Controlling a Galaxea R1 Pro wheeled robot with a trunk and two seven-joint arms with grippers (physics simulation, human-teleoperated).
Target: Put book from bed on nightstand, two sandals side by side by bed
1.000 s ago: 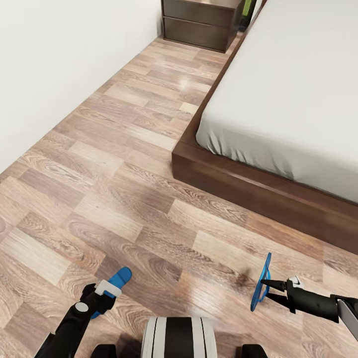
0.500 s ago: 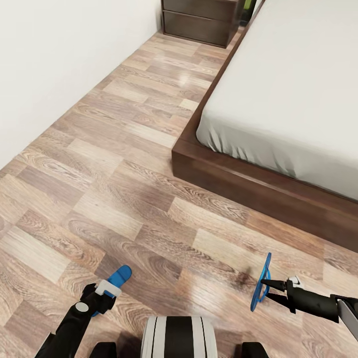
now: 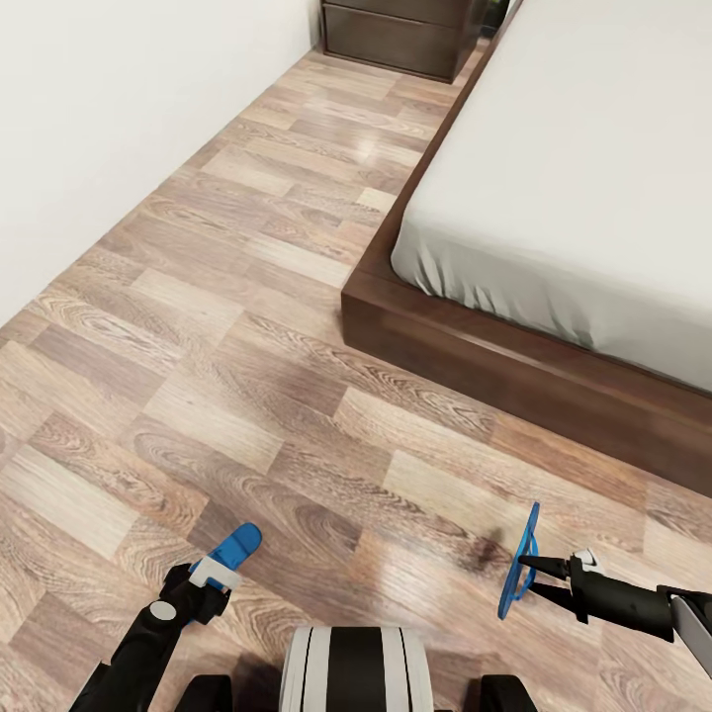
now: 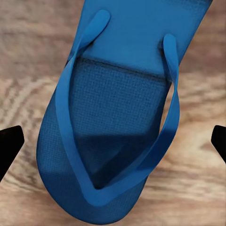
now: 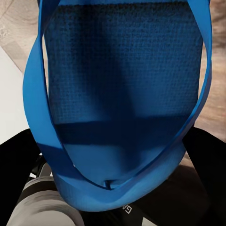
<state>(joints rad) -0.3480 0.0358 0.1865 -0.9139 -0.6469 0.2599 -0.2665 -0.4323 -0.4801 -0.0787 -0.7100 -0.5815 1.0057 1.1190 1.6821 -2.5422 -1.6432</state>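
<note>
I hold one bright blue sandal in my right gripper; the other lies on the wood-plank floor under my open left gripper. The left sandal (image 3: 239,544) lies flat and pokes out ahead of my left gripper (image 3: 222,566). In the left wrist view its strapped top (image 4: 117,94) sits between the two black fingertips (image 4: 9,143). The right sandal (image 3: 531,524) hangs on edge, upright, with my right gripper (image 3: 529,576) shut on it. In the right wrist view its sole and straps (image 5: 122,70) sit close up between the jaws. The bed (image 3: 574,178) is ahead on the right and the nightstand (image 3: 396,35) is far ahead. The book is out of view.
The bed's dark wooden frame (image 3: 475,366) juts out with its corner ahead of me. A white wall (image 3: 99,119) runs along the left, leaving a floor lane (image 3: 297,198) between it and the bed up to the nightstand. My base (image 3: 356,672) is at the bottom.
The whole picture has slid up slightly, so the camera has moved and less of the nightstand shows. Both grippers and the right sandal keep the same places in the view.
</note>
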